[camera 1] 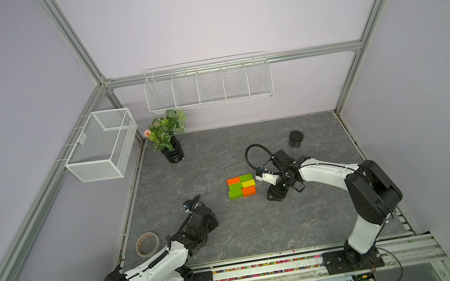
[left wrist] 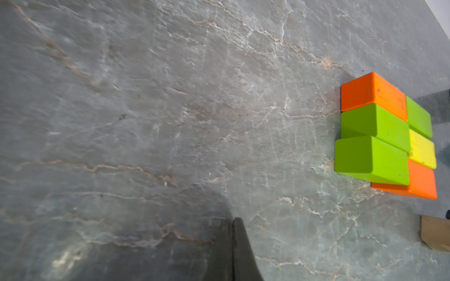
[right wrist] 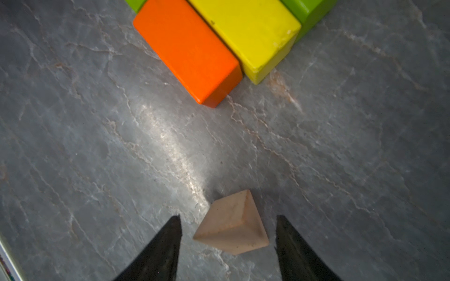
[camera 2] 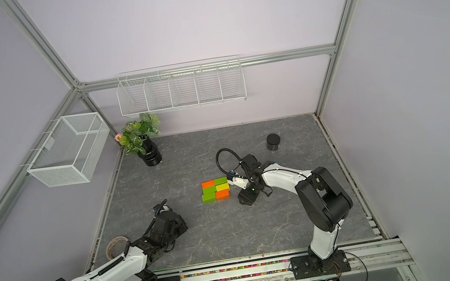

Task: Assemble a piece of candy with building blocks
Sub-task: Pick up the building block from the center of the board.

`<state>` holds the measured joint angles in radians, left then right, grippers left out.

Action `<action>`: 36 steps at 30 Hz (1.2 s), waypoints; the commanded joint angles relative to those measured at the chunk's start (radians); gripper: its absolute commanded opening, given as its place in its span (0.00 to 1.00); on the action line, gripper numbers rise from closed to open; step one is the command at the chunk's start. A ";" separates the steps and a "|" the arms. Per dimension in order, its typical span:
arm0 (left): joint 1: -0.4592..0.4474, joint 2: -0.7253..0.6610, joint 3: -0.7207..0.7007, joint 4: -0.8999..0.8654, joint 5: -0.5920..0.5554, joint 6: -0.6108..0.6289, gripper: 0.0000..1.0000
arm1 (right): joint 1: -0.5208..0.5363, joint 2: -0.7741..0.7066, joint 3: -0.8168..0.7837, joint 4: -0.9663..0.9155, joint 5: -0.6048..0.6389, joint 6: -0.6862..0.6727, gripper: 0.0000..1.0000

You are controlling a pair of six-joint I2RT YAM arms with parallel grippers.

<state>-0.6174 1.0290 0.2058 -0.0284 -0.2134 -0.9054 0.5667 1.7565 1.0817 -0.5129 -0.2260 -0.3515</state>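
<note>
Your right gripper [right wrist: 228,220] has its jaws apart, with one black finger [right wrist: 160,250] on each side of the tan triangle [right wrist: 232,225] and neither touching it. The triangle lies on the grey table [right wrist: 73,146], near the brick rectangle [right wrist: 214,41] but not against it. The ends of the rectangle's orange brick [right wrist: 187,53] and yellow brick [right wrist: 250,29] face the triangle. In both top views the rectangle [camera 1: 241,186] [camera 2: 215,189] sits mid-table as six bricks packed two by three, with your right gripper just beside it. Your left gripper [left wrist: 234,222] has its jaws pressed together on nothing, over bare table well apart from the rectangle. A black jar [camera 1: 296,138] stands toward the back, and a tape roll [camera 1: 147,244] lies by your left arm.
</note>
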 commanded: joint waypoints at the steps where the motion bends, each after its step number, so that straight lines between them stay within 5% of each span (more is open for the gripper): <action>1: 0.000 0.030 -0.026 -0.104 0.002 -0.018 0.00 | 0.011 0.020 0.029 -0.008 0.001 -0.006 0.58; 7: 0.002 0.028 -0.029 -0.104 0.002 -0.018 0.00 | 0.015 0.061 0.061 -0.048 0.005 -0.002 0.34; 20: 0.001 -0.065 -0.016 -0.172 -0.007 -0.015 0.00 | -0.006 -0.102 0.068 -0.042 -0.023 0.082 0.11; 27: 0.001 -0.389 0.040 -0.265 0.002 0.054 0.00 | -0.108 -0.233 0.059 0.100 -0.420 0.271 0.09; 31: 0.001 -0.574 0.026 -0.198 -0.014 0.096 0.00 | -0.176 -0.217 0.078 0.314 -0.744 0.496 0.09; 36: 0.001 -0.649 0.034 -0.081 0.036 0.167 0.00 | -0.180 -0.158 0.073 0.661 -0.949 0.829 0.09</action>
<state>-0.6170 0.3893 0.2127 -0.1825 -0.2028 -0.7979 0.3840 1.5696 1.1484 -0.1268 -0.9504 0.2146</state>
